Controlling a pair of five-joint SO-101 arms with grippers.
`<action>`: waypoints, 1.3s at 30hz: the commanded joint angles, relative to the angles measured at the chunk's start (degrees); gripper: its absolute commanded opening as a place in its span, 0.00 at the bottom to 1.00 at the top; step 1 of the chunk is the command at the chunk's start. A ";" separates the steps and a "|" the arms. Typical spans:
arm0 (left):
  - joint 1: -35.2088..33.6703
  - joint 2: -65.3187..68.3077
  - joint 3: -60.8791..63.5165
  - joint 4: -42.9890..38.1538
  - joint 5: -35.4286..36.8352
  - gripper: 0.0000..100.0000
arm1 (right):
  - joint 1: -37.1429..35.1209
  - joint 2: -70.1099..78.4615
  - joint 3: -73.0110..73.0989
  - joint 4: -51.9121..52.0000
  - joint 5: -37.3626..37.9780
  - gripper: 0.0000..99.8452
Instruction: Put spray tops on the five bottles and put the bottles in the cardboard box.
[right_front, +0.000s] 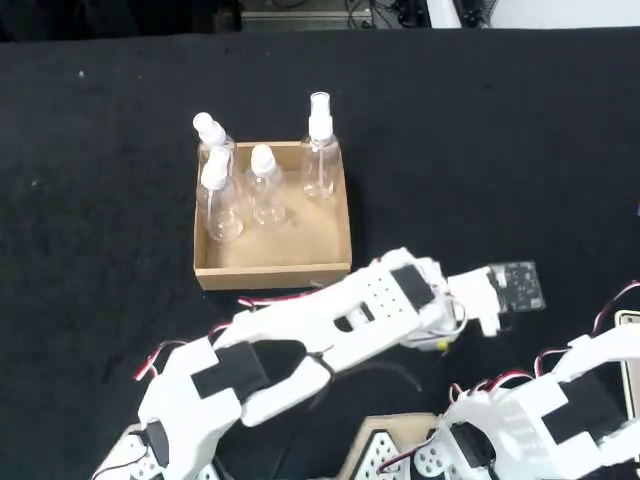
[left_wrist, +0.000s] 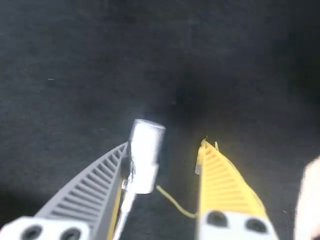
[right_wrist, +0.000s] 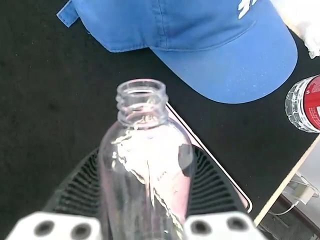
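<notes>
Table (right_front: 100, 300): black cloth. Box (right_front: 272, 270) sits mid-table toward the far edge w/ four capped bottles (right_front: 265, 185) inside, three in its far-left corner and one at far-right. Fifth bottle (right_wrist: 141, 100), neck bare, is pinched between the R gripper (right_wrist: 145, 157) jaws, near a table edge beside a blue cap (right_wrist: 200, 40). L gripper (left_wrist: 165, 147) hangs over bare cloth off the box's near-right corner, jaws spread. Top (left_wrist: 146, 152) lies against the grey finger (left_wrist: 90, 190) only, w/ a gap to the yellow one and the dip tube trailing.

Risks, my read:
- Top isn't clamped, so any swing prob drops it or lets it twist, & the tube then misses the neck.
- Bottle is smooth clear plastic, so pushing the top down could slip it thru the jaws or tilt it.
- Box's free space is the near half, so a low carry-in could knock the standing ones over.
</notes>
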 joint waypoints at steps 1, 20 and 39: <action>-2.24 -0.09 -2.59 -0.26 -2.29 0.20 | 1.05 -0.66 -3.47 0.09 0.53 0.02; 1.71 5.71 -1.36 2.37 -3.60 0.07 | 1.05 -0.66 -3.30 0.35 2.46 0.02; -6.29 -25.41 33.10 8.88 -0.44 0.08 | 0.44 -1.19 -3.30 0.53 1.05 0.01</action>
